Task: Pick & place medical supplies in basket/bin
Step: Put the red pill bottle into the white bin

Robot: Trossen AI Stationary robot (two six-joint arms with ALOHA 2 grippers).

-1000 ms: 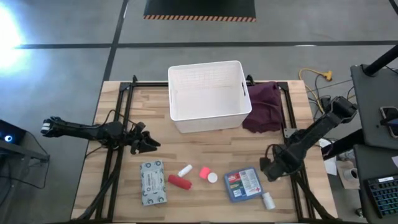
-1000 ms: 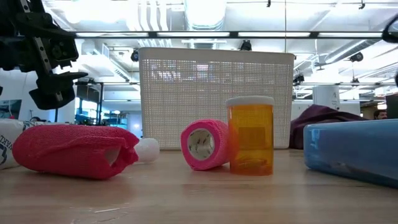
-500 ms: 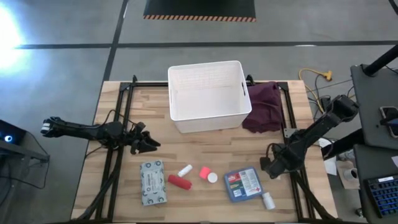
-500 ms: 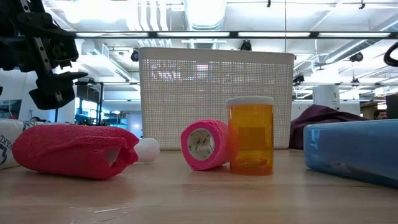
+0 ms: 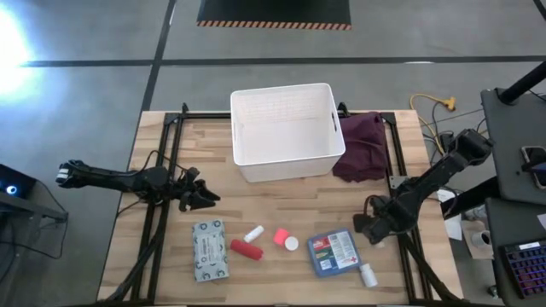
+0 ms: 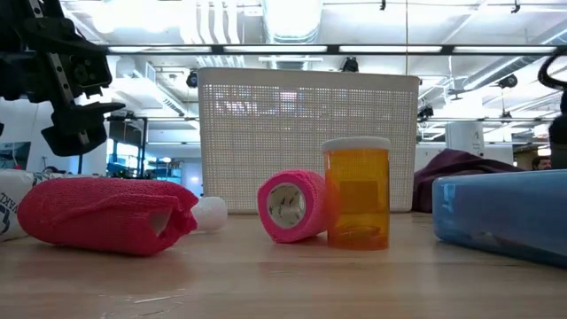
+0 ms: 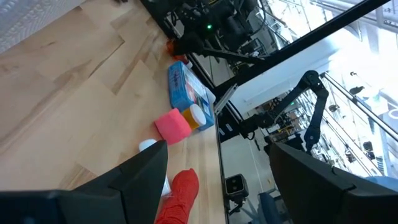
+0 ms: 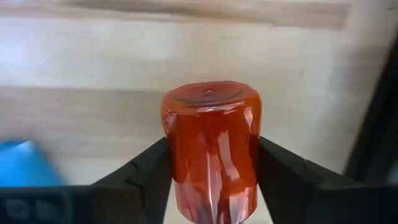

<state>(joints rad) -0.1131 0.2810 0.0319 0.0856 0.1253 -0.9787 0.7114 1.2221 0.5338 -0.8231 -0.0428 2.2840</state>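
My right gripper [image 5: 370, 228] is near the table's right edge, shut on a red-orange translucent bottle [image 8: 210, 149] that the gripper hides in the high view. Left of it lie the blue first-aid box [image 5: 333, 252], an orange bottle with a white cap [image 6: 357, 206], a pink roll [image 5: 279, 237], a red roll [image 5: 246, 249], a small white bottle [image 5: 253, 233] and the grey-green packet [image 5: 209, 250]. Another white bottle [image 5: 368, 275] lies near the front edge. The white basket [image 5: 286, 166] stands at the far middle. My left gripper [image 7: 217, 186] hangs open above the table's left side. My right gripper pinches the red-orange bottle by its round sides [image 8: 171, 155], one finger on each side. The bottle lies across the fingers, on its side. I cannot tell whether it rests on the table or hangs clear.
A dark purple cloth [image 5: 363, 145] lies against the basket's right wall. Black frame rails [image 5: 162, 213] run along the table's left and right sides. Bare wood shows between the basket and the row of supplies.
My right gripper has come down a little toward the table and edged toward the blue box. The supplies on the table and my left arm have kept still.
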